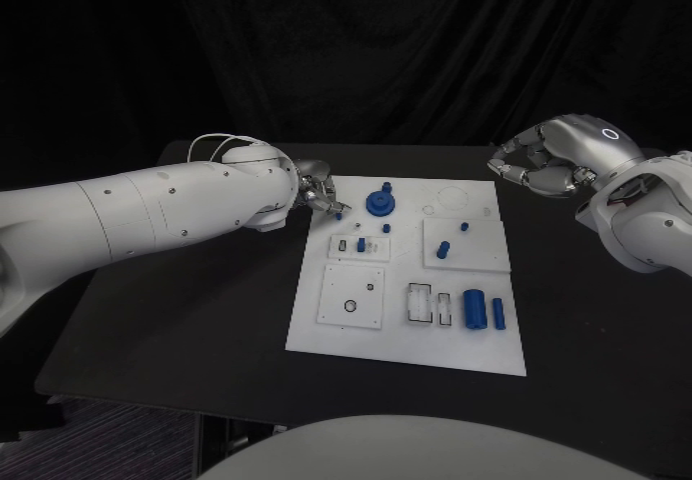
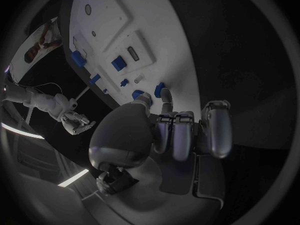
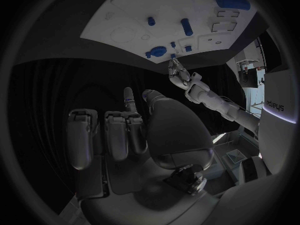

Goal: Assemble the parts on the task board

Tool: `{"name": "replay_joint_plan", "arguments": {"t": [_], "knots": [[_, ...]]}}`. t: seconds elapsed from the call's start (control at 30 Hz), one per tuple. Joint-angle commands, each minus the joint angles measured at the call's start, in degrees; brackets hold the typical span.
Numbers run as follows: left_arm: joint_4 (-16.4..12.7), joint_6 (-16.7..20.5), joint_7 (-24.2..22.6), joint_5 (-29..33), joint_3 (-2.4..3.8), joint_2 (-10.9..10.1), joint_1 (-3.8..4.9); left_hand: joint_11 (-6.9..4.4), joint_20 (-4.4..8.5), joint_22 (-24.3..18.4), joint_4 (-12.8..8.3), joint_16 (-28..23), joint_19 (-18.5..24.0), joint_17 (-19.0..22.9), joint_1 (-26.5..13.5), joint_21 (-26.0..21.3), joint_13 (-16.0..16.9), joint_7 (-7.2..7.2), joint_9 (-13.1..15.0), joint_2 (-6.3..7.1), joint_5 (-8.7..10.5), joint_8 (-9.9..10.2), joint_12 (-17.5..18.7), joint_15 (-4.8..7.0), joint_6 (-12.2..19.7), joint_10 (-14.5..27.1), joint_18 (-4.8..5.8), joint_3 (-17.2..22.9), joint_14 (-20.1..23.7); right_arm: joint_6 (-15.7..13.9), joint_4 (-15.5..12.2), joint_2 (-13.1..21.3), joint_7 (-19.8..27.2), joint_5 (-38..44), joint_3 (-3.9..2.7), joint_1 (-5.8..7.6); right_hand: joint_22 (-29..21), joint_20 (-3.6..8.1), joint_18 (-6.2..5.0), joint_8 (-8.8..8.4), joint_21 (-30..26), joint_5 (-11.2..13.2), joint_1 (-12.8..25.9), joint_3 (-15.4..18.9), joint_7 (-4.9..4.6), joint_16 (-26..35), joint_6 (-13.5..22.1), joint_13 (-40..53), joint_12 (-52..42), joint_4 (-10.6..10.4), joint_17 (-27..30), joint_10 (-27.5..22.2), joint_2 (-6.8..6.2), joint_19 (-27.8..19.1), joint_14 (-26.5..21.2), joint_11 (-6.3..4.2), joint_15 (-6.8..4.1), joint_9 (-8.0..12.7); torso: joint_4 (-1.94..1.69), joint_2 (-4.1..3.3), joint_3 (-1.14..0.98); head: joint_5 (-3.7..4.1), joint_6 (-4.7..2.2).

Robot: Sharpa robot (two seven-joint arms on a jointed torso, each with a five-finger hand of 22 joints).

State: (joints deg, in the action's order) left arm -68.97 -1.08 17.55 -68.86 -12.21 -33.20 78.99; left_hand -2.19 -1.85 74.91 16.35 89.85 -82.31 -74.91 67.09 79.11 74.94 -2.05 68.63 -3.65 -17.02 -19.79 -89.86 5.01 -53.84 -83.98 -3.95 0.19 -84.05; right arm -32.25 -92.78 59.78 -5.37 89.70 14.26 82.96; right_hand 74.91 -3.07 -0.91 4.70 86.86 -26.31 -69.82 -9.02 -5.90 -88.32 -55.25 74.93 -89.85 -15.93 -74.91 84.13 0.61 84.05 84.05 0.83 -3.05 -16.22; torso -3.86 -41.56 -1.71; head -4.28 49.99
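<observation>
Pegs lie at the board's five o'clock. Our left hand reaches for a blue peg at eleven o'clock, likely for insertion; right hand hovers curled, empty.

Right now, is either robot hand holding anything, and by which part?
The left robot hand has its fingers at a small blue part at the white task board's far left edge; whether it grips the part, and at exactly which point, cannot be told. The right robot hand holds nothing.

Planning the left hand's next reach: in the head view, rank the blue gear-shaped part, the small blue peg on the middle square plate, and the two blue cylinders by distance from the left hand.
From the left hand:
1. Blue gear-shaped part, at the board's far edge.
2. Small blue peg, mid-board.
3. Two blue cylinders, at the board's near right.
</observation>
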Motion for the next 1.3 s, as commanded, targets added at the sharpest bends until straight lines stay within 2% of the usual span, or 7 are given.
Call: {"name": "replay_joint_plan", "arguments": {"t": [0.03, 0.4, 0.7, 0.93, 1.13, 1.23, 1.3], "knots": [[0.1, -0.7, -0.3, 0.3, 0.04, 0.2, -0.19, 0.28, -0.13, 7.2, -0.2, 0.1, 0.3, -15.1, 0.7, -0.2, 15.1, 0.03, -0.1, -0.05, -0.39, 0.4, -0.1, -0.52, 0.3, -6.0, 0.62, 0.2, -5.9, 0.1, -0.1, 0.1, -0.4, 0.1, -0.04, -0.13, 13.7, -0.38, -0.12, -0.39, -0.3, -0.3, -0.5, -0.4, -0.01, 0.4, -0.5, 15.1, -0.2, 0.0, -10.0, 5.9, -0.15, 4.2, 4.9, 0.10, 0.19, 0.1, -0.02, 0.05, 0.02, -0.05, 0.01], [0.4, -0.8, -0.5, 0.3, 0.04, 0.2, -0.33, 0.48, -0.26, 7.3, 0.0, 0.1, 0.4, -15.1, 1.3, -0.4, 15.1, -0.21, -1.1, -0.07, -3.20, 1.8, -0.1, -0.68, 0.7, -6.0, 0.60, 0.7, -5.9, 0.3, 0.0, 0.1, -0.4, 0.1, -0.04, -0.13, 13.7, -0.36, -0.11, -0.40, -0.3, -0.5, -0.7, -0.6, 0.02, 0.3, -0.5, 15.1, -0.2, 0.1, -10.0, 5.9, -0.07, 4.2, 4.9, 0.09, 0.18, 0.1, -0.05, 0.03, 0.03, -0.06, 0.01], [0.5, -1.5, -0.4, 0.3, 0.04, 0.3, -0.39, 0.52, -0.29, 7.3, 0.0, 0.1, 0.4, -15.1, 1.4, -0.5, 15.1, -0.26, -1.2, -0.11, -3.33, 2.0, -0.1, -0.72, 0.7, -6.0, 0.59, 0.7, -5.9, 0.4, 0.1, 0.0, -0.5, 0.1, -0.04, -0.14, 13.7, -0.33, -0.11, -0.43, -0.3, -0.8, -1.1, -0.9, 0.05, 0.4, -0.5, 15.1, -0.2, 0.3, -10.0, 5.9, -0.16, 4.2, 4.9, 0.05, 0.16, 0.1, 0.01, -0.01, 0.00, -0.27, 0.01], [0.6, -2.0, -0.5, 0.3, 0.04, 0.3, -0.52, 0.62, -0.41, 7.3, -0.1, 0.1, 0.5, -15.1, 2.0, -0.7, 15.1, -0.34, -1.9, -0.06, -5.04, 2.9, -0.1, -0.84, 0.5, -6.0, 0.55, 1.3, -5.9, 0.5, 0.1, 0.0, -0.6, 0.1, -0.04, -0.14, 13.7, -0.31, -0.12, -0.44, -0.3, -1.2, -1.3, -1.1, 0.05, 0.4, -0.6, 15.1, -0.2, 0.5, -10.0, 5.9, -0.24, 4.2, 4.9, 0.05, 0.14, 0.2, 0.00, 0.01, 0.01, -0.27, 0.01], [0.8, -1.9, -1.0, 0.3, 0.04, 0.4, -0.62, 0.66, -0.49, 7.4, -0.2, 0.1, 0.7, -15.1, 3.2, -1.0, 15.1, -0.35, -2.7, 0.39, -9.67, 3.9, -0.1, -0.89, 0.2, -6.0, 0.50, 2.7, -5.9, 0.6, 0.1, 0.0, -0.7, 0.1, -0.04, -0.14, 13.7, -0.30, -0.12, -0.44, -0.3, -1.5, -1.5, -1.3, 0.05, 0.4, -0.6, 15.1, -0.2, 0.7, -9.9, 5.9, -0.28, 4.2, 4.9, 0.06, 0.14, 0.2, -0.01, -0.01, 0.00, -0.25, 0.01], [0.8, -1.7, -1.3, 0.3, 0.04, 0.4, -0.65, 0.61, -0.48, 7.5, -0.3, 0.1, 0.7, -15.1, 4.0, -1.0, 15.1, -0.30, -2.9, 0.53, -11.01, 4.4, -0.1, -0.89, 0.2, -6.0, 0.48, 4.0, -5.9, 0.7, 0.1, 0.0, -0.7, 0.1, -0.04, -0.14, 13.7, -0.29, -0.13, -0.44, -0.4, -1.7, -1.7, -1.5, 0.06, 0.4, -0.6, 15.1, -0.2, 0.8, -9.9, 5.9, -0.32, 4.1, 4.9, 0.05, 0.14, 0.2, -0.03, 0.02, 0.01, -0.30, 0.01], [0.8, -1.7, -1.5, 0.3, 0.04, 0.3, -0.67, 0.59, -0.49, 7.5, -0.4, 0.1, 0.7, -15.1, 4.2, -1.1, 15.1, -0.28, -2.9, 0.60, -10.90, 4.5, -0.1, -0.87, 0.2, -6.0, 0.48, 4.5, -5.9, 0.7, 0.0, 0.0, -0.8, 0.1, -0.04, -0.14, 13.7, -0.29, -0.12, -0.44, -0.3, -1.9, -1.8, -1.5, 0.06, 0.4, -0.6, 15.1, -0.2, 0.9, -9.9, 5.9, -0.35, 4.2, 4.9, 0.04, 0.13, 0.2, -0.04, 0.00, -0.01, -0.33, 0.01]]}}
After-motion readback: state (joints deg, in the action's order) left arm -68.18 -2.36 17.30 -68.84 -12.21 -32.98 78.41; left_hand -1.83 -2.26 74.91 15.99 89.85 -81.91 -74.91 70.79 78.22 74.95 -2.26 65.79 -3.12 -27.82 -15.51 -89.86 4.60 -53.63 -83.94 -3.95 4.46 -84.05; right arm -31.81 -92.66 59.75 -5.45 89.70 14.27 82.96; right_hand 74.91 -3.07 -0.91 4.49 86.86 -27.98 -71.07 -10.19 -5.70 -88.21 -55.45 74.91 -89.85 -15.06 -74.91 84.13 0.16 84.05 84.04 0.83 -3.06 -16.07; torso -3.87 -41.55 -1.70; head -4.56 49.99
